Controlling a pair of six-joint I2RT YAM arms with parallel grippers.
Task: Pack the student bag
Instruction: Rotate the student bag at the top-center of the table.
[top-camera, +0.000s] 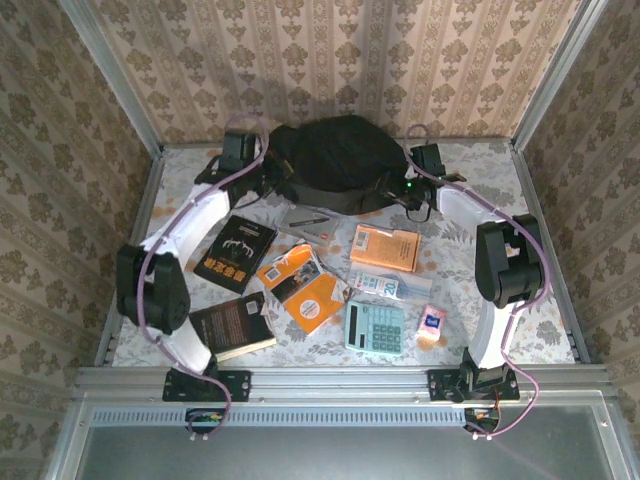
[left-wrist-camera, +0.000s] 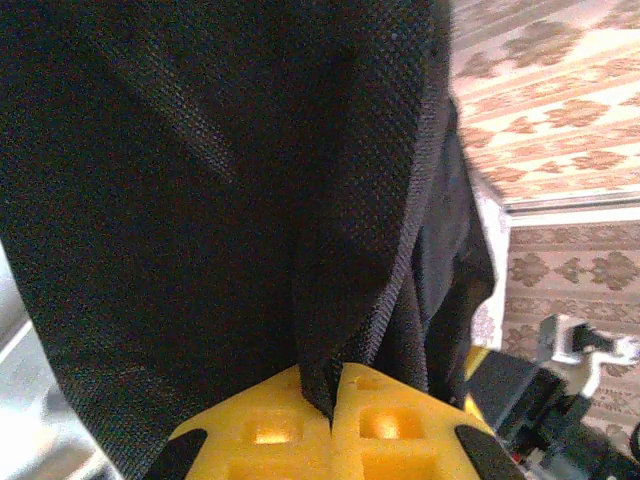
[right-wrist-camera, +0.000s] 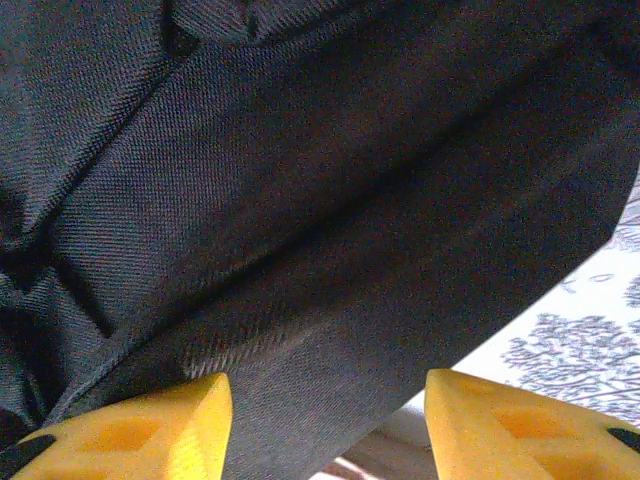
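Top external view first: the left claw (top-camera: 240, 150) is at the left flank of the student bag (top-camera: 335, 150), which sits slumped at the far middle of the worktop (top-camera: 560, 330). From the left wrist, that claw (left-wrist-camera: 332, 385) is clamped on a thin fold of the bag's black weave (left-wrist-camera: 200, 200), with the yellow fingertips (left-wrist-camera: 270, 425) pressed together. I reckon so little cloth in the pinch could slide out if the arm pulls hard, and the bag would flop shut.

On the other flank, the right claw (top-camera: 428, 165) is hard up against the bag. From the right wrist its jaws stand apart (right-wrist-camera: 328, 385), with dark fabric (right-wrist-camera: 300, 200) spanning the gap beyond them. I cannot tell whether the pads (right-wrist-camera: 140, 425) touch it. If it closes on a smooth, taut panel rather than an edge or seam, I'd expect it to catch nothing. The two arms tugging unevenly could also drag the whole bag across the worktop and not open it.

As for writing, the black book (top-camera: 235, 253) on the left carries pale characters too small to read. The orange booklets (top-camera: 305, 285) and the orange book (top-camera: 385, 247) show print I cannot make out. A small packet (top-camera: 385, 285) seems to bear a "20". The teal calculator (top-camera: 375, 327) shows no legible brand.
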